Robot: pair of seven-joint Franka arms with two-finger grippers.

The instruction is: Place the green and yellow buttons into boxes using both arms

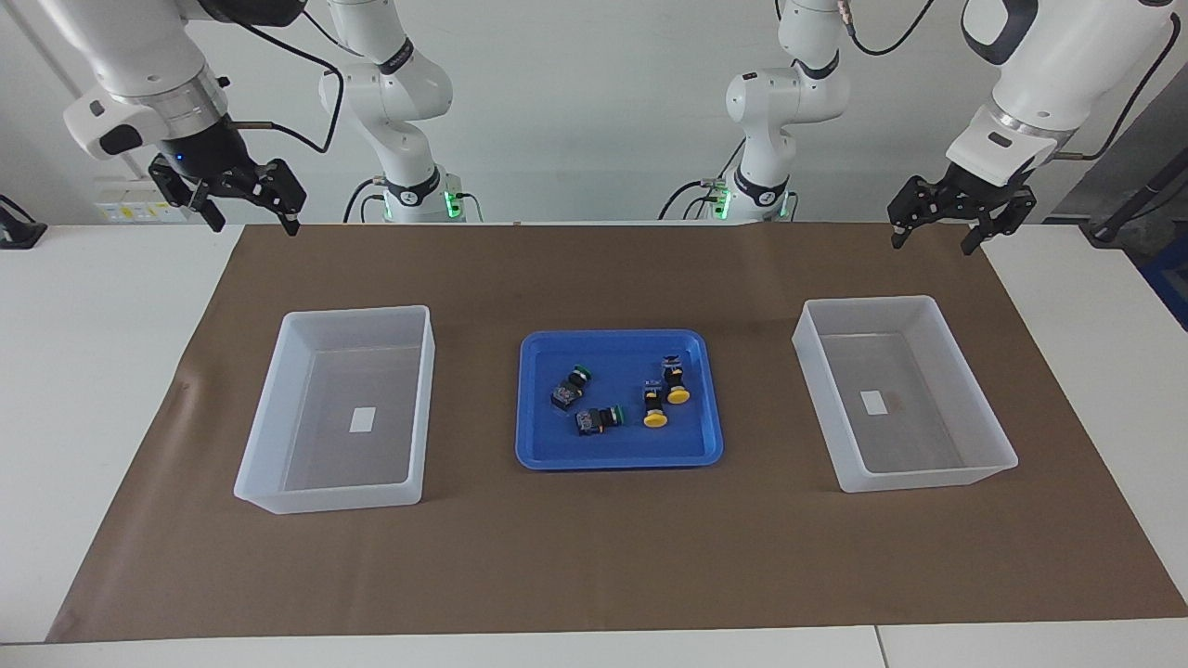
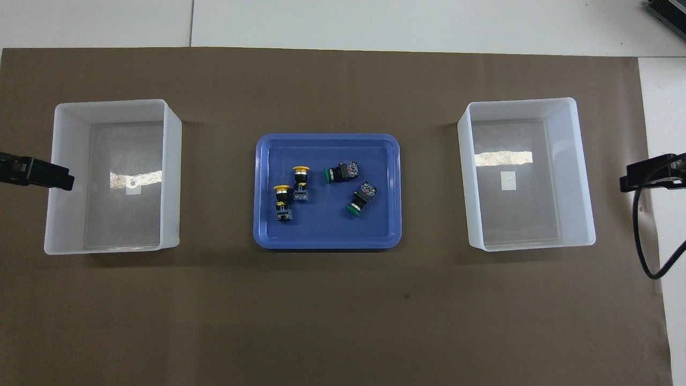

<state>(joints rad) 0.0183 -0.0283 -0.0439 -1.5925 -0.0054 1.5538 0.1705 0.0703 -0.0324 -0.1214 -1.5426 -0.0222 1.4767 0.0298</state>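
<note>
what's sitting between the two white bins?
The blue tray lies between the two bins, holding two yellow buttons and two green buttons. Bare brown paper flanks it. The overhead view shows this best.

Four buttons [image 1: 620, 397] in tray, boxes [image 1: 278, 436] empty

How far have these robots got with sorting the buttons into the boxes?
Nothing is done yet. All four buttons, two green and two yellow, lie in the blue tray. Both translucent boxes hold only a label. Nothing is in hand: the left gripper and right gripper hang open high up by the outer sides of the two boxes. Every pick remains.
</note>
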